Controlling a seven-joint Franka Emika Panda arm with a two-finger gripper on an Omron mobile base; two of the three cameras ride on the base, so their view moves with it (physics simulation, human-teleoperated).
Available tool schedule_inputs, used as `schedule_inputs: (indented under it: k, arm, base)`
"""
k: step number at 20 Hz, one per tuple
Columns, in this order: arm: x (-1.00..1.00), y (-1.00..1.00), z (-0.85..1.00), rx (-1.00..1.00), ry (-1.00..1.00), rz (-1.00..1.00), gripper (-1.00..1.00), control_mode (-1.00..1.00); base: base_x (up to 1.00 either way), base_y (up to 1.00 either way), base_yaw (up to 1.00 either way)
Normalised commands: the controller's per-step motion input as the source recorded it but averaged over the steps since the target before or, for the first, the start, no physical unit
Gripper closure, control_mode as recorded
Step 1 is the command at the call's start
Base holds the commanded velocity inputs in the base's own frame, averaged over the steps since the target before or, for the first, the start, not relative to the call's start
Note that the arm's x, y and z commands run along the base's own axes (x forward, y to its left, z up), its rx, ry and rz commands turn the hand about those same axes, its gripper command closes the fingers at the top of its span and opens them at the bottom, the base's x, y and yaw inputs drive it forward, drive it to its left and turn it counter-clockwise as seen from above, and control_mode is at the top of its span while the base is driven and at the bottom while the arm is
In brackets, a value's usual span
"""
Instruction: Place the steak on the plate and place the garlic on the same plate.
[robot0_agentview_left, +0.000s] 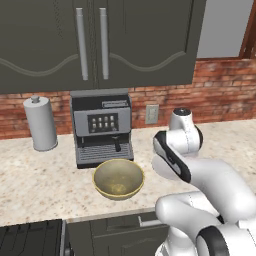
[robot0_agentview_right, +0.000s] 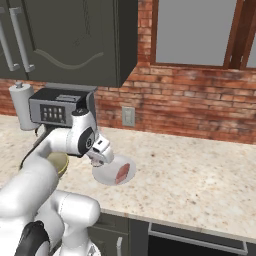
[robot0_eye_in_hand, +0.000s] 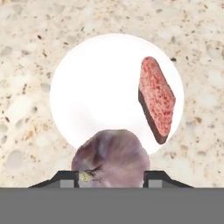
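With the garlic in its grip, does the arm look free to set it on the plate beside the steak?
Probably yes. The gripper holds the garlic just over the plate; the steak lies at one side, leaving bare white surface ahead.

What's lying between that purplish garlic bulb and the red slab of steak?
Nothing: in the hand view, bare white plate separates the purplish garlic bulb, held in the pincer, from the red steak slab.

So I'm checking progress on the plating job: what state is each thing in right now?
Steak: lying on the plate, near its rim.
Plate: flat on the counter, holds the steak.
Garlic: clamped in the gripper, above the plate's edge, not yet set down.
Gripper: shut on the garlic.
Yellow bowl: upright, empty.
Upper cabinet doors: closed.
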Motion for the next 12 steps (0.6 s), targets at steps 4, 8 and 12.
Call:
schedule_inputs:
  k: [4,8,12]
  arm:
    - [0.25,-0.08,-0.31,0.0,0.02,-0.04,1.0,-1.0]
    - [0.25,-0.19,-0.31,0.0,0.03,-0.02,1.0,-1.0]
    - [0.19,-0.09,-0.32,0.0,0.05,-0.01,1.0,-1.0]
  base:
    - [0.0,0.0,0.0]
    - [0.0,0.0,0.0]
    - [0.0,0.0,0.0]
